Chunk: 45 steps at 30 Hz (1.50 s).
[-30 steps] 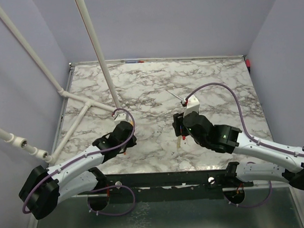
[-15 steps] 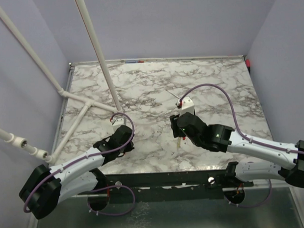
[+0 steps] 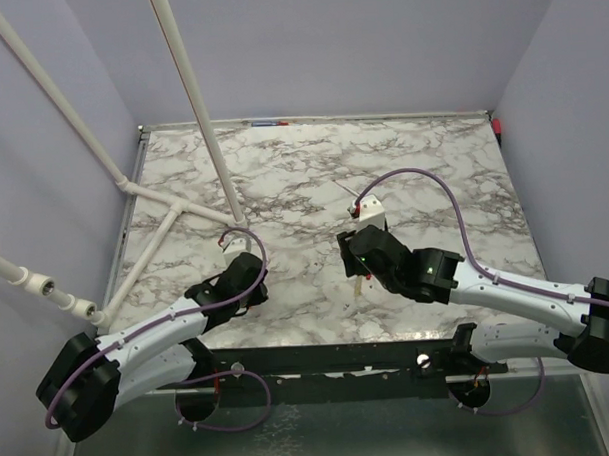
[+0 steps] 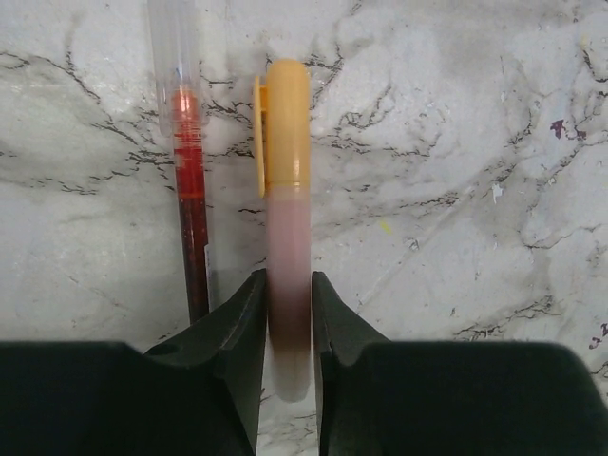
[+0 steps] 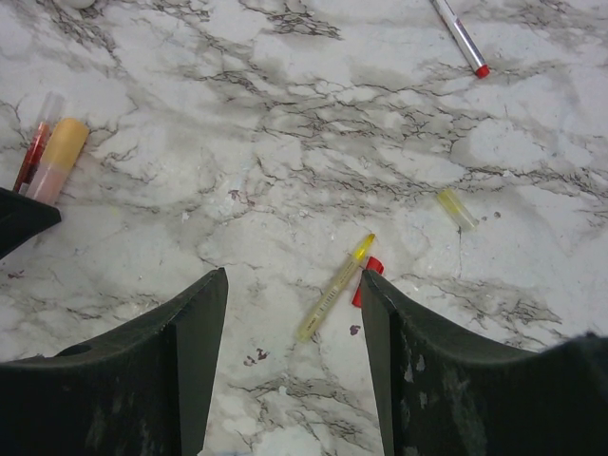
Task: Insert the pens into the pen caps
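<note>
Things lying on the bench [image 5: 285, 114]
A capped pen [image 4: 287, 237] lies beside another capped pen [image 4: 185, 190]; well apart, a loose cap [image 5: 367, 278] sits just beside a third pen [image 5: 334, 288].

Top view: fixed high at near side, looking down over whole worktop [image 3: 432, 163]. Left wrist view: very close, facing straight down past left claw [image 4: 288, 277] at orange-capped pen [image 4: 287, 171] and red pen [image 4: 193, 247]. Right wrist view: higher, angled across worktop past right claw [image 5: 292, 285]; shares same two pens, at left edge.
</note>
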Motion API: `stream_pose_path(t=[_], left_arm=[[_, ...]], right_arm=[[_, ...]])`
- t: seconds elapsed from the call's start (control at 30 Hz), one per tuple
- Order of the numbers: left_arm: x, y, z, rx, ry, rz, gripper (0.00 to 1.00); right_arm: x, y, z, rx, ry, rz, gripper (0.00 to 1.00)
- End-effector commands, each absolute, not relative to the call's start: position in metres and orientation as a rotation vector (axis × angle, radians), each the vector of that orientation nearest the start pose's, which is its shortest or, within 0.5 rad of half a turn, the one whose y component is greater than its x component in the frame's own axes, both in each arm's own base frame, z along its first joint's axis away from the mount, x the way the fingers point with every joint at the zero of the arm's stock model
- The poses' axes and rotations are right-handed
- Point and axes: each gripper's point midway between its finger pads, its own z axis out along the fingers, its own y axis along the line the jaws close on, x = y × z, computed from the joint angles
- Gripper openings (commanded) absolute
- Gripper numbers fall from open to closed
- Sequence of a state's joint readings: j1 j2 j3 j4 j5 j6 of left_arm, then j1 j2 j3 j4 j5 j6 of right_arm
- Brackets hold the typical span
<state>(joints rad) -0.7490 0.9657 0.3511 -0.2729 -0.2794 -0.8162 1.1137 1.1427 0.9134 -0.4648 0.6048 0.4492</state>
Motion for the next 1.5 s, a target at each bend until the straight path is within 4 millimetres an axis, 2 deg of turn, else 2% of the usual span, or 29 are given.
stream_pose_path(t=[0.0, 0.2, 0.33, 0.73, 1.0, 1.23, 1.47], left_arm=[[0.189, -0.149, 0.028, -0.223, 2.428, -0.377, 0.26], [0.192, -0.149, 0.042, -0.243, 2.401, -0.392, 0.31], [0.196, -0.152, 0.059, -0.253, 2.369, -0.421, 0.33], [0.215, -0.152, 0.126, -0.199, 2.254, -0.410, 0.37], [0.227, -0.162, 0.172, -0.019, 2.175, -0.414, 0.38], [0.231, -0.160, 0.207, 0.114, 2.078, -0.391, 0.43], [0.229, -0.155, 0.207, 0.192, 2.039, -0.368, 0.47]], right_arm=[[0.213, 0.250, 0.189, -0.388, 2.093, 0.262, 0.62], [0.214, 0.248, 0.195, -0.381, 2.087, 0.257, 0.63], [0.215, 0.247, 0.199, -0.374, 2.082, 0.255, 0.63], [0.217, 0.231, 0.196, -0.343, 2.110, 0.156, 0.66], [0.218, 0.223, 0.176, -0.325, 2.190, 0.125, 0.67], [0.208, 0.229, 0.143, -0.296, 2.305, 0.177, 0.64], [0.204, 0.228, 0.103, -0.126, 2.435, 0.187, 0.55]])
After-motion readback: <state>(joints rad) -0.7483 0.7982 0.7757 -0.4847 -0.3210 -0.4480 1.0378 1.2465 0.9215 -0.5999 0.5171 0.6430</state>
